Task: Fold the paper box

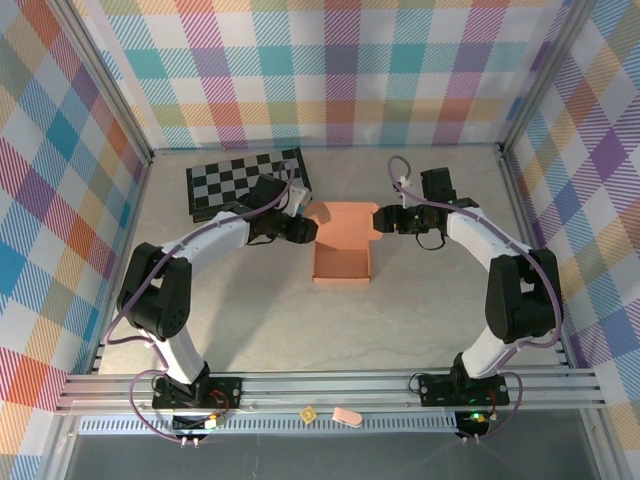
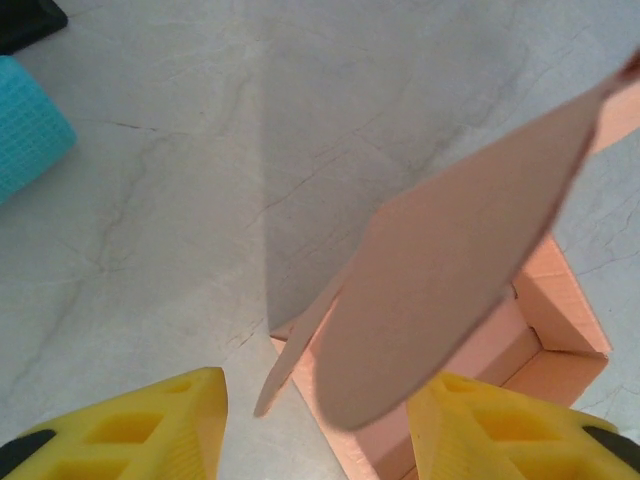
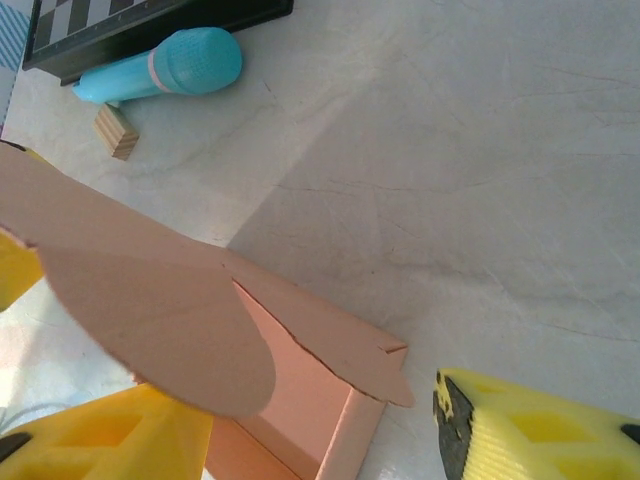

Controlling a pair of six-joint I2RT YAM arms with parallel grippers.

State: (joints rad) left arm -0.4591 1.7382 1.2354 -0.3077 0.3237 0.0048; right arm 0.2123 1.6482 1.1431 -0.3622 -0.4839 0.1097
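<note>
From overhead first: left arm (image 1: pixel 205 243) bowed out and sweeping in from the left, right arm (image 1: pixel 485 240) mirroring it from the right, both wrists low over the table (image 1: pixel 250 320). Between them, mid-table, the paper box (image 1: pixel 342 255), tray open upward, lid flap at its far side. At the box's far left corner, left gripper (image 1: pixel 303 228); at the far right corner, right gripper (image 1: pixel 383 218). Close behind the left wrist, chessboard (image 1: pixel 235 180); wide bare tabletop toward the near edge. Over to the left wrist: yellow fingers (image 2: pixel 150 430) spread, rounded flap tip hanging between them, clear gap on the left side, so parted and not clamping. Box wall and inner corner just beside the right finger; teal cylinder (image 2: pixel 30 125) off at the left edge. Now the right wrist: jaws apart here too, box corner and a rounded flap lying between; contact with the left finger impossible to call. Plain salmon-orange card throughout. Beyond, open marbled surface, then the teal cylinder, a small tan block (image 3: pixel 117 131) just beside it, and the chessboard's edge.
</note>
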